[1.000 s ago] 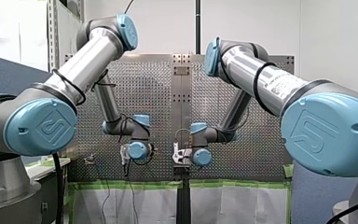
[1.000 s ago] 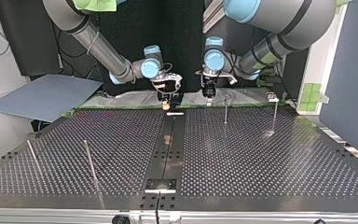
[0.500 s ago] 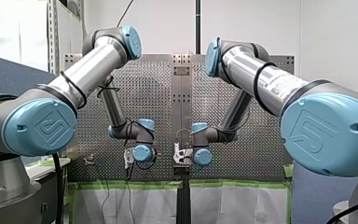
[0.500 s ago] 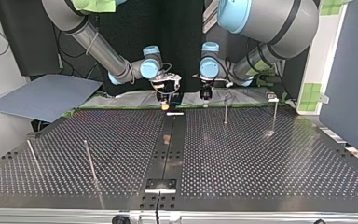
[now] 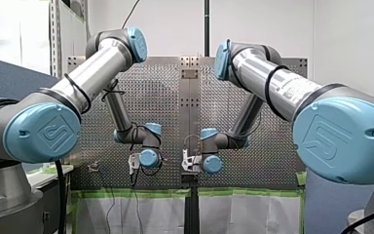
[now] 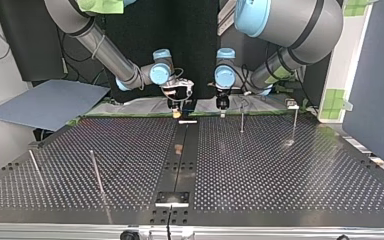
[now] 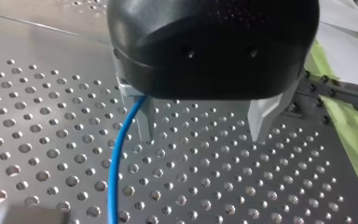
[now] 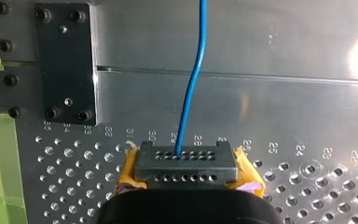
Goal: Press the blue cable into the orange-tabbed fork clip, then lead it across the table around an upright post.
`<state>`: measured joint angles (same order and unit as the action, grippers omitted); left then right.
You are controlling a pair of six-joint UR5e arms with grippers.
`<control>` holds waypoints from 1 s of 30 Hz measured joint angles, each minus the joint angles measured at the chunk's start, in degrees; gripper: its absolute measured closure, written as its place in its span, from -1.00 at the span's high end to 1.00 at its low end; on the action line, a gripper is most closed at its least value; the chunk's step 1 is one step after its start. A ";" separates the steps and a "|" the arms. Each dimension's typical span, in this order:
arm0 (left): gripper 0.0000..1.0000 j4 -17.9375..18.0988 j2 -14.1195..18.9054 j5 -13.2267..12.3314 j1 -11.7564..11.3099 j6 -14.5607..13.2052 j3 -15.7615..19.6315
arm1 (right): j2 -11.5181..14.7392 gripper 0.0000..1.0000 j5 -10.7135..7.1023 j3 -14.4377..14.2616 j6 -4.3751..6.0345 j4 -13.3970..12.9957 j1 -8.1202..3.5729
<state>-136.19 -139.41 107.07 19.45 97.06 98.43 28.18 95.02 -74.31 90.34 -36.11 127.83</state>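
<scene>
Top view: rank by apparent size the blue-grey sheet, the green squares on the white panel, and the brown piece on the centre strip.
Largest: blue-grey sheet.
Then: green squares.
Smallest: brown piece. It lies nearer the camera than the sheet, so the order holds.

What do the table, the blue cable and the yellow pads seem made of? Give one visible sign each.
Table: bare metal, likely aluminium, brushed; it glares and carries drilled holes. Cable: smooth blue sheath, probably plastic; it bends. Pads: yellow, perhaps tape or rubber; edges look creased.
</scene>
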 joint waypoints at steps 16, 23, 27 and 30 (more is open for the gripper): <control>-1.00 1.67 -0.01 -0.18 -0.17 2.81 -0.08 | -0.16 -1.00 -0.16 -0.01 -0.05 0.14 -0.10; -1.00 3.15 -0.01 0.19 -0.17 2.78 -0.12 | -0.24 -1.00 -0.12 -0.01 -0.06 0.24 -0.04; -1.00 3.22 -0.01 1.60 0.09 2.36 -0.16 | -0.30 -1.00 -0.14 -0.01 -0.06 0.24 0.04; -1.00 2.73 0.00 2.12 0.19 1.25 -0.16 | -0.33 -1.00 -0.15 0.00 -0.06 0.25 0.07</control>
<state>-133.46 -139.41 109.19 19.63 98.31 98.27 27.85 94.87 -74.31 90.28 -35.86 127.90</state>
